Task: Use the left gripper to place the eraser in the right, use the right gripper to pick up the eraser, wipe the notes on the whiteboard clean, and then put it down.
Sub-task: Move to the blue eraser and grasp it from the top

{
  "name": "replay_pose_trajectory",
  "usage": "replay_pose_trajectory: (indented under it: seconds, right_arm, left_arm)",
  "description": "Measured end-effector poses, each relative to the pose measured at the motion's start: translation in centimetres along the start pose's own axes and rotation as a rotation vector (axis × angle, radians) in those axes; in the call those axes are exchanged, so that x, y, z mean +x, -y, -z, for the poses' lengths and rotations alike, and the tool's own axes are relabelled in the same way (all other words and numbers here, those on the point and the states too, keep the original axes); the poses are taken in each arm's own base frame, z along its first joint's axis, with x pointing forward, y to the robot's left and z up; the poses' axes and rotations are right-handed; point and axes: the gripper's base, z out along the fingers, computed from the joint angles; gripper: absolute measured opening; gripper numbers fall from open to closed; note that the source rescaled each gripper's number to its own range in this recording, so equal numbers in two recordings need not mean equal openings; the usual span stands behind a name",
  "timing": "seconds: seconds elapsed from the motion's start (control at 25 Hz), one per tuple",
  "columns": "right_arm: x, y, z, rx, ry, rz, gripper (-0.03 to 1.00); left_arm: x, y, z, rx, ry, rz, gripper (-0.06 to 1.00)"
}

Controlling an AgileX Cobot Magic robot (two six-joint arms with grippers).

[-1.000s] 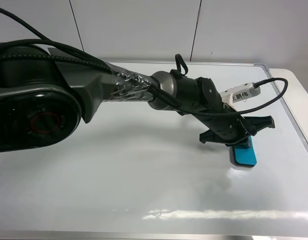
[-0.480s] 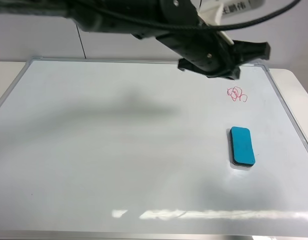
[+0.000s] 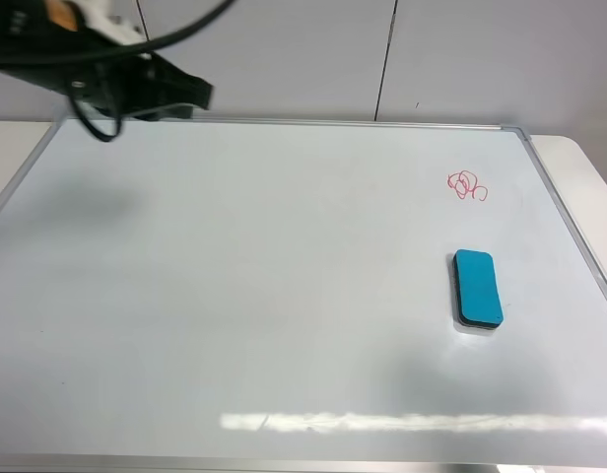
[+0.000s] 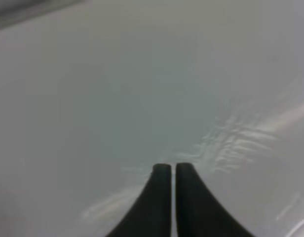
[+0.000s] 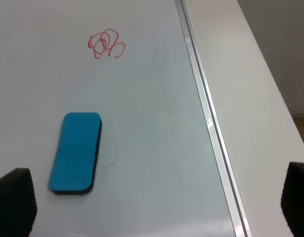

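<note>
The teal-blue eraser (image 3: 477,288) lies flat on the right part of the whiteboard (image 3: 284,276), held by nothing. The red notes (image 3: 467,185) sit a little beyond it, apart from it. My left gripper (image 3: 183,95) hangs over the board's far left corner, far from the eraser; in the left wrist view its fingertips (image 4: 172,170) are pressed together and empty above the board (image 4: 142,89). My right gripper (image 5: 154,202) is open, its two fingertips spread wide, and hovers above the eraser (image 5: 76,152), the notes (image 5: 106,44) and the board (image 5: 157,123). It is out of the high view.
The board's silver frame (image 5: 206,108) runs along its right side, with the white table (image 5: 250,98) beyond it. The table also shows at the right in the high view (image 3: 591,177). A grey panelled wall (image 3: 382,59) stands behind the board.
My left arm has let go of the eraser, lifted off and swung from the right side to the board's far left corner. The eraser stays where it was set. The notes are uncovered.
</note>
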Motion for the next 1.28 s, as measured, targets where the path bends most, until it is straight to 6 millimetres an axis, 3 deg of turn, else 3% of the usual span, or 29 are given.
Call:
replay_pose_trajectory:
  seconds: [0.08, 0.16, 0.32, 0.4, 0.68, 1.0, 1.28]
  right_arm:
    - [0.0, 0.0, 0.0, 0.0, 0.0, 0.0, 1.0]
    - [0.0, 0.0, 0.0, 0.0, 0.0, 0.0, 1.0]
    - [0.0, 0.0, 0.0, 0.0, 0.0, 0.0, 1.0]
    - [0.0, 0.0, 0.0, 0.0, 0.0, 0.0, 1.0]
    - [0.0, 0.0, 0.0, 0.0, 0.0, 0.0, 1.0]
    - [0.0, 0.0, 0.0, 0.0, 0.0, 0.0, 1.0]
    - [0.0, 0.0, 0.0, 0.0, 0.0, 0.0, 1.0]
  left_arm:
    - [0.7, -1.8, 3.2, -0.054, 0.058, 0.021, 0.04]
    - [1.5, -2.9, 6.6, -0.097, 0.118, 0.044, 0.18]
    - [3.6, -4.0, 12.6, -0.17, 0.251, 0.083, 0.81]
    - [4.8, -3.9, 14.9, -0.194, 0.303, 0.094, 0.94]
    - [9.5, -2.7, 20.8, -0.207, 0.326, 0.1, 0.99]
    - [13.7, -1.9, 24.7, -0.237, 0.328, 0.11, 1.0]
    - [16.7, -2.1, 24.1, -0.277, 0.274, 0.198, 1.0]
